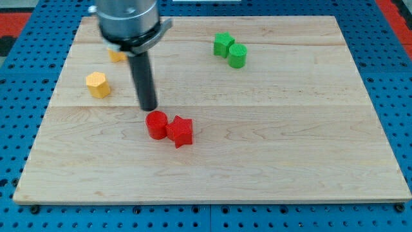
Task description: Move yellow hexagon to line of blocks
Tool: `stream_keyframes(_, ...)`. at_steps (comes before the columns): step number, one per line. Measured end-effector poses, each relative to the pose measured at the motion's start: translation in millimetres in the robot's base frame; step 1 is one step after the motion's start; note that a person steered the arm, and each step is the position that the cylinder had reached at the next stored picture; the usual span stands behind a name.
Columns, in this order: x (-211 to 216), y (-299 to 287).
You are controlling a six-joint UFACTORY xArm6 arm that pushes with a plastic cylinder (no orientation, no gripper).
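Note:
The yellow hexagon point(98, 84) lies on the wooden board point(270, 148) at the view's left. My tip point(149, 107) rests on the board to the right of the hexagon and just above the red cylinder point(156, 124). A red star point(181, 131) touches the red cylinder on its right, the two forming a short row. A second yellow block point(116, 56) is partly hidden behind the arm at the view's upper left; its shape cannot be made out.
A green star-like block point(223, 44) and a green cylinder point(237, 56) sit together at the view's upper middle. The board lies on a blue pegboard point(399, 77).

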State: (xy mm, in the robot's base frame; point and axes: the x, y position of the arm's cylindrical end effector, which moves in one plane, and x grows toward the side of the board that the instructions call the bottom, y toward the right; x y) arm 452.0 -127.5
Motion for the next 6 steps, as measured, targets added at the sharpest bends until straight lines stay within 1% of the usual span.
stream_keyframes(1, -27.3, -46.7)
stream_keyframes(2, -4.7, -72.6)
stream_keyframes(3, -30.6, -84.2)
stream_keyframes(4, -107.9, -76.6)
stream_keyframes(5, -71.0, -41.3)
stream_keyframes(6, -83.6, 84.8)
